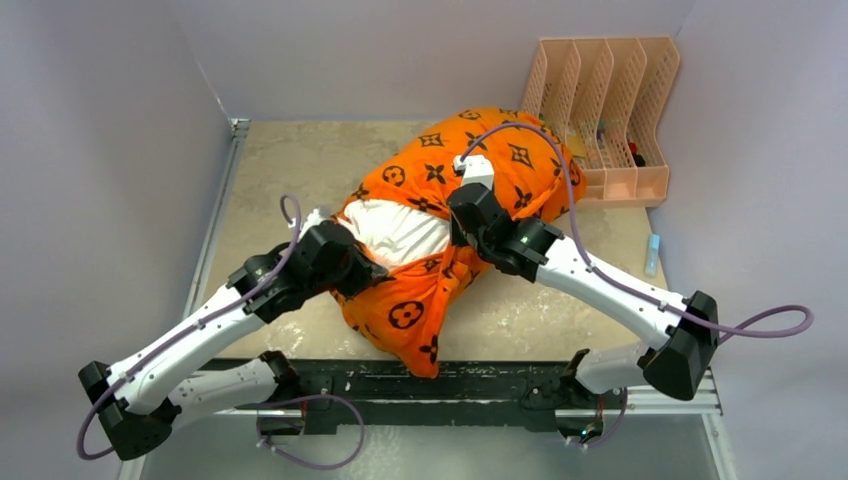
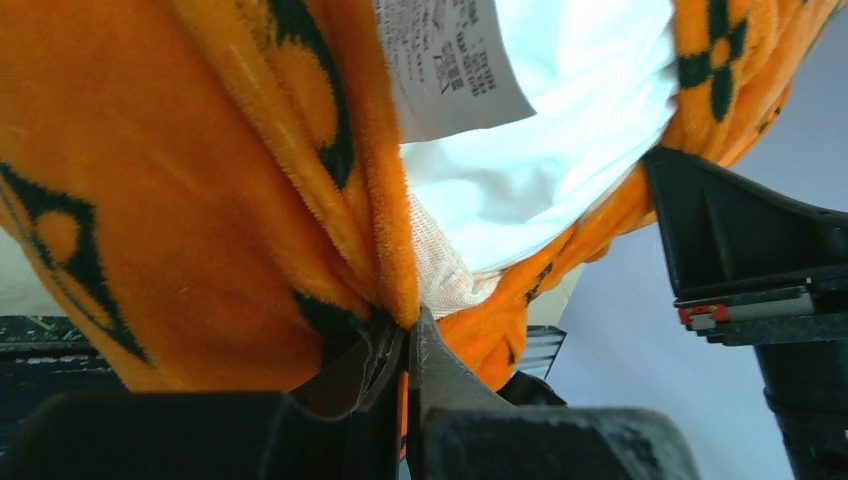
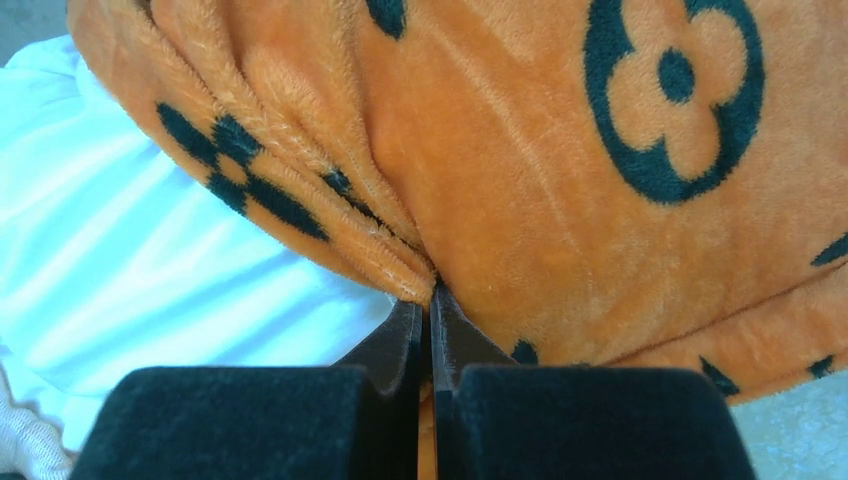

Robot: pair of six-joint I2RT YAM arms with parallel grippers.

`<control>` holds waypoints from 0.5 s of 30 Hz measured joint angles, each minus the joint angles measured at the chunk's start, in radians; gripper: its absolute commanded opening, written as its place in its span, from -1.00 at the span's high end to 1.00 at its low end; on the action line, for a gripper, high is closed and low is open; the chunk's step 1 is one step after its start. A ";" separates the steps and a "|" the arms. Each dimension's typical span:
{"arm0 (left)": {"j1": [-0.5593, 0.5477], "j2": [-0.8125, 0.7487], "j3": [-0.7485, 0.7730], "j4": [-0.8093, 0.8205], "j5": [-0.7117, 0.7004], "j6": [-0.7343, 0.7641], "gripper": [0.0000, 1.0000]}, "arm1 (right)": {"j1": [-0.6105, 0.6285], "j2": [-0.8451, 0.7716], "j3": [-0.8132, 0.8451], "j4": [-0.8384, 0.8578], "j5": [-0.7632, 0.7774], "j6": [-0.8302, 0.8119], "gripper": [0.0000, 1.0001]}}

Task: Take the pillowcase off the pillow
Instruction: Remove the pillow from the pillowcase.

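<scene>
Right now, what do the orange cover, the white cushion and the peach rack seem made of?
Orange patterned pillowcase: plush, matte fleece-like fabric; short fuzzy pile shows along its folded edges. White pillow: smooth woven-looking cloth, fibre unclear; soft creases. Peach slotted file rack: likely rigid plastic; moulded grid walls.

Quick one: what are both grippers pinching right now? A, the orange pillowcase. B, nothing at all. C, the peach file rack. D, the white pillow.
A: in the wrist views the left gripper and the right gripper are each shut on a fold of the orange pillowcase, with the white pillow exposed beside it.
</scene>
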 measured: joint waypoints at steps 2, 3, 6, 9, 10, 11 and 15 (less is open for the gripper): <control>0.000 -0.040 -0.040 0.000 0.010 -0.003 1.00 | 0.000 0.000 -0.006 0.008 0.000 0.014 1.00; 0.000 -0.064 -0.067 0.005 0.012 -0.006 1.00 | 0.000 0.001 -0.010 0.012 -0.001 0.022 1.00; 0.001 -0.155 -0.179 0.059 0.051 -0.037 1.00 | -0.004 0.008 -0.014 0.002 0.008 0.074 1.00; 0.000 -0.284 -0.294 0.088 0.078 -0.090 1.00 | -0.047 0.008 -0.051 0.002 -0.031 0.119 1.00; 0.000 -0.327 -0.311 0.062 0.087 -0.091 1.00 | -0.069 0.008 -0.068 0.010 -0.042 0.125 1.00; -0.001 -0.350 -0.319 0.011 0.100 -0.090 1.00 | -0.102 0.008 -0.088 0.018 -0.042 0.129 1.00; -0.013 -0.342 -0.372 -0.148 0.143 -0.072 1.00 | -0.211 0.008 -0.125 0.033 -0.066 0.138 1.00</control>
